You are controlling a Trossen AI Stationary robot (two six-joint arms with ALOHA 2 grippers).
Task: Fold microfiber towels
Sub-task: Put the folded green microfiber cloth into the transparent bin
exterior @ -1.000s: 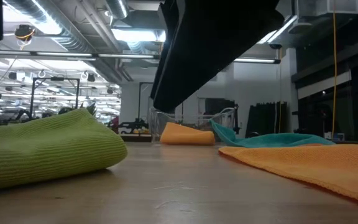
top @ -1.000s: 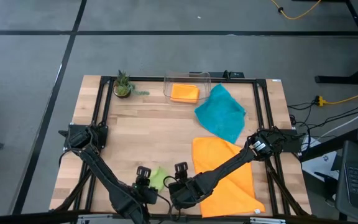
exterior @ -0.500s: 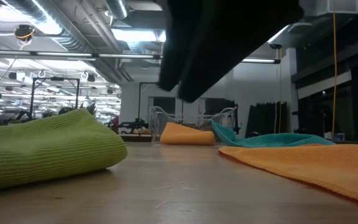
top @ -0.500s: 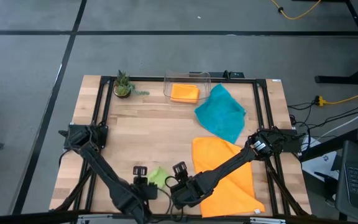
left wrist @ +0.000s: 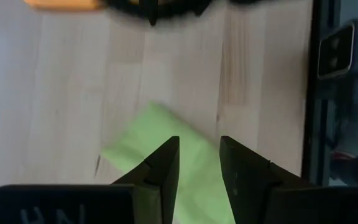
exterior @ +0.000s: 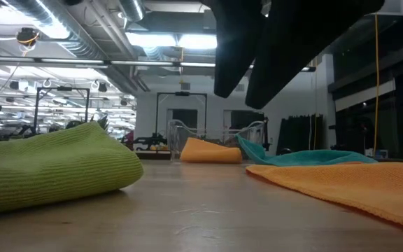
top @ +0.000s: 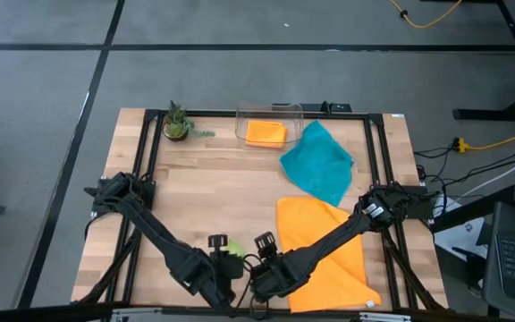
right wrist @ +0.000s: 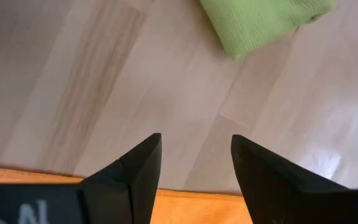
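1. At the table's six o'clock edge in the high view, both grippers sit close together over the wooden table.
2. The left gripper hangs above the folded lime green towel, which it largely covers from above; only a sliver of green shows beside it.
3. In the left wrist view its two dark fingers stand a little apart with nothing between them, the green towel lying flat on the wood below.
4. The right gripper sits just at three o'clock of the left one, its fingers spread with bare wood between them and nothing held.
5. The right wrist view shows the green towel ahead of those fingers, apart from them.
6. A large orange towel lies spread open from the table's middle toward five o'clock; the right arm crosses over it.
7. The teal towel lies loosely spread at about two o'clock, its lower corner touching the orange one.
8. A clear plastic bin stands at twelve o'clock with a second orange towel folded inside; the teal cloth's top corner lies just beside the bin.
9. A small potted plant stands near eleven o'clock, well apart from the towels.
10. From table height, the green towel bulks large in the foreground at nine o'clock, the orange towel at three, and dark arm parts fill the upper middle, hiding some of the room behind.
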